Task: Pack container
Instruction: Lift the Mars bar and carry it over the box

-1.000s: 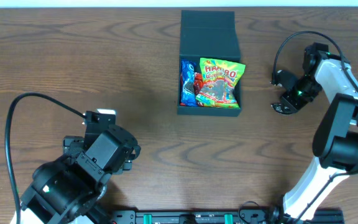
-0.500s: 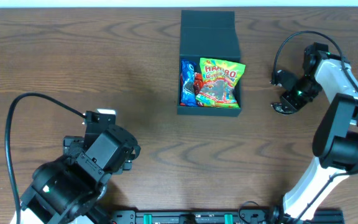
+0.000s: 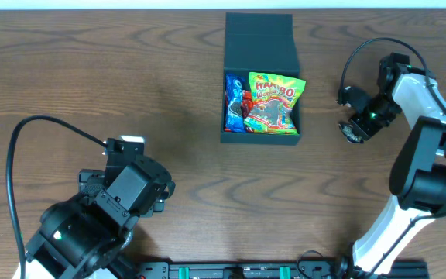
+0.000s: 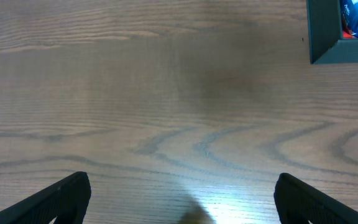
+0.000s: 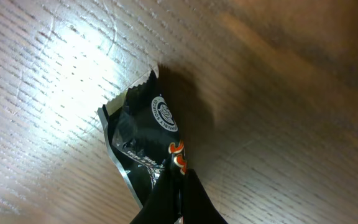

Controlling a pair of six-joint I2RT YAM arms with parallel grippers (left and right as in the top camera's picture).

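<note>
The container (image 3: 260,138) is a dark teal-black square box, open, with its flap lid (image 3: 259,43) folded back toward the far edge. Inside lie a green and yellow Haribo bag (image 3: 273,101) and a blue and red packet (image 3: 234,101). Its corner shows at the top right of the left wrist view (image 4: 344,31). My right gripper (image 3: 353,129) is right of the box, shut on a black snack packet (image 5: 145,146) with a white round logo and orange marks, still resting on the wood. My left gripper (image 4: 182,202) is open and empty over bare table at the front left.
The left arm (image 3: 91,217) with its cable fills the front left. The right arm (image 3: 424,147) runs along the right edge. A wooden table (image 3: 130,93) spans the view.
The right gripper has just shut on the black packet. The left arm has not moved.
</note>
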